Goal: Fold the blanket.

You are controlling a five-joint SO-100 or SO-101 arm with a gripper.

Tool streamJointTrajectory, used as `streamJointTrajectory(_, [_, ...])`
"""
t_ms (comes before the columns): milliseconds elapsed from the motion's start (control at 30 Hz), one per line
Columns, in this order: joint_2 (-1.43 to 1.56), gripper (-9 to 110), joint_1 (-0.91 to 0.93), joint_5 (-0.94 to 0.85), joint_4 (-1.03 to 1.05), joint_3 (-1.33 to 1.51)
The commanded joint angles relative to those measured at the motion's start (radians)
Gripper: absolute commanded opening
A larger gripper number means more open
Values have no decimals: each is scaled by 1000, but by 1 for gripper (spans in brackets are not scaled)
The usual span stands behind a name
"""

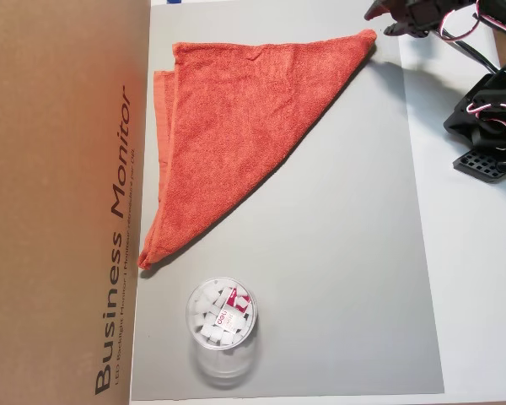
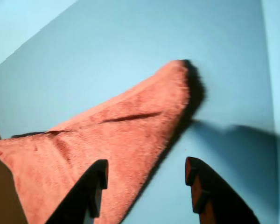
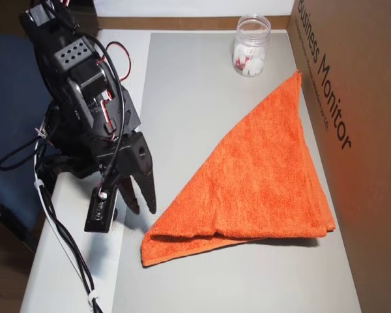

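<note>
The orange-red terry towel (image 1: 236, 126) lies folded into a triangle on the grey mat (image 1: 346, 278), its long edge running from 1 o'clock to 7 o'clock in that overhead view. The gripper (image 2: 147, 179) hangs spread and empty over the towel's corner, apparently not touching. A clear plastic cup (image 1: 222, 325) stands at 6 o'clock, beside the cardboard box (image 1: 59, 202).

A: Confirm arm (image 3: 85, 98) finish.
B: I read matte black housings throughout, one panel perforated with round holes.
A: Cabling?
B: Red, white and black leads; jaws are black, tapered, pointed.
</note>
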Motion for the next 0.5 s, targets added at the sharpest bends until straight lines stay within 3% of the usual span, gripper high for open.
streamJointTrajectory(0, [55, 17, 11, 11, 0, 28])
streamJointTrajectory(167, [63, 17, 3, 6, -28, 101])
streamJointTrajectory(300, [61, 17, -3, -9, -178, 183])
streamJointTrajectory(467, [61, 17, -3, -153, -353, 255])
